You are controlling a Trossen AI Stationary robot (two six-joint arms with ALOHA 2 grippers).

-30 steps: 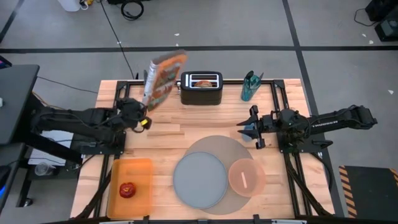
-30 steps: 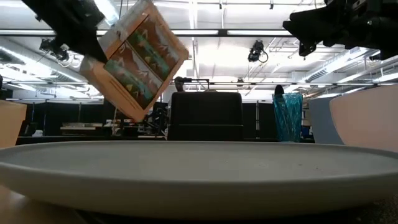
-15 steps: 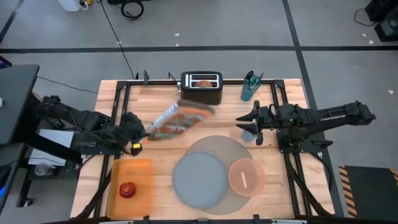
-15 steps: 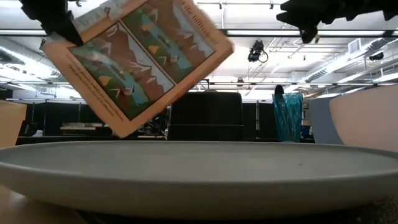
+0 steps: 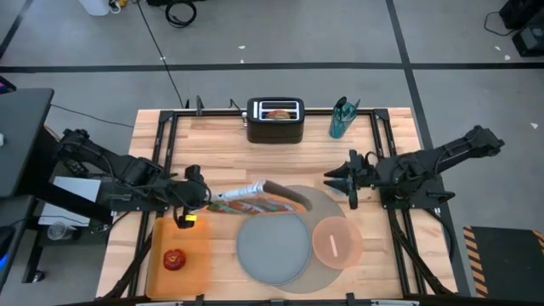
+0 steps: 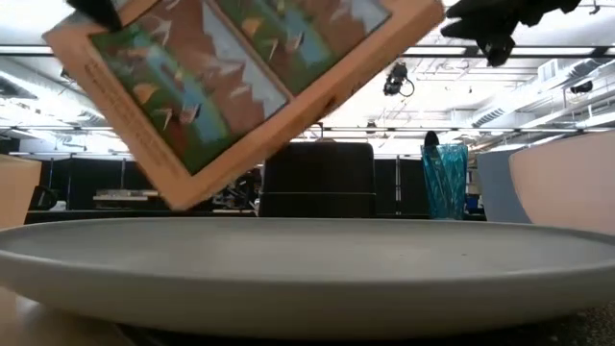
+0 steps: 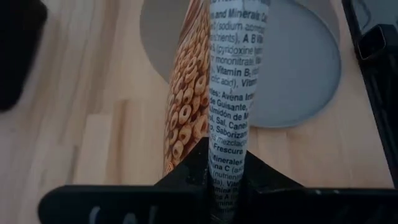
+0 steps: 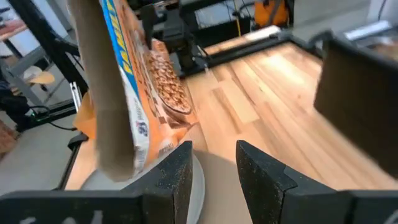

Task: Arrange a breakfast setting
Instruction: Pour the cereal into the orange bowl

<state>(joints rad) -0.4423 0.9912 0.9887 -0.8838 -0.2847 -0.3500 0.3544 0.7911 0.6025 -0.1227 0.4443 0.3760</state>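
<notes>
My left gripper (image 5: 201, 197) is shut on a cereal box (image 5: 259, 195), which lies almost level above the table, its free end over the grey mat (image 5: 316, 204). The box also fills the upper left of the low view (image 6: 240, 86). The grey-blue plate (image 5: 274, 246) and the pink bowl (image 5: 337, 242) rest on the mat. The red apple (image 5: 174, 259) lies on the orange tray (image 5: 191, 234). The bagel (image 5: 276, 111) sticks out of the black toaster (image 5: 275, 123). My right gripper (image 5: 340, 180) is open and empty, right of the box's free end. My left gripper pinches the cereal box between its two fingers (image 7: 186, 180), one on each broad face, at the end nearest the wrist (image 7: 227, 158). The narrow printed side faces the wrist camera. The fingers slant down from the table's left, along the box. The box is lifted clear.
A teal glass (image 5: 342, 119) stands at the far edge, right of the toaster. Black rails (image 5: 161, 144) run along the table's left and right sides. Bare wood lies between the toaster and the mat.
My left gripper has gone toward the table's near edge and a little right, and turned. The cereal box has tipped from upright near the toaster to almost level, its free end swinging down and right over the mat.
</notes>
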